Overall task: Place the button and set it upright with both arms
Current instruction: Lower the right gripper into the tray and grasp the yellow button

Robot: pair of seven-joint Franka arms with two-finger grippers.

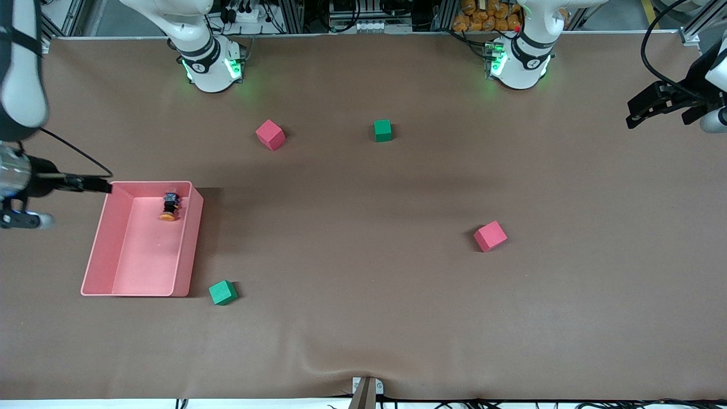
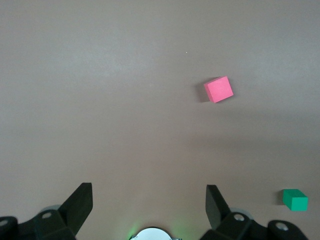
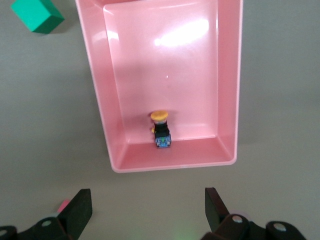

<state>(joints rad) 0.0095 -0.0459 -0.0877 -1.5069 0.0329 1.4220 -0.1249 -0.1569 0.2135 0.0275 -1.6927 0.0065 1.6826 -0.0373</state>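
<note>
The button (image 1: pixel 170 206) lies on its side in a pink bin (image 1: pixel 192 244), near the bin's end farther from the front camera, with its orange cap toward that camera. In the right wrist view the button (image 3: pixel 161 130) shows its bluish end close to the bin's end wall (image 3: pixel 172 161). My right gripper (image 1: pixel 85 183) is high up at the right arm's end of the table, open and empty (image 3: pixel 147 210), over the bare table beside that end of the bin. My left gripper (image 1: pixel 639 113) is raised at the left arm's end, open and empty (image 2: pixel 149 205).
Two red cubes (image 1: pixel 270 134) (image 1: pixel 490 236) and two green cubes (image 1: pixel 383 130) (image 1: pixel 222 292) lie scattered on the brown table. The left wrist view shows a red cube (image 2: pixel 218 89) and a green cube (image 2: pixel 295 199). A green cube (image 3: pixel 37 15) lies beside the bin.
</note>
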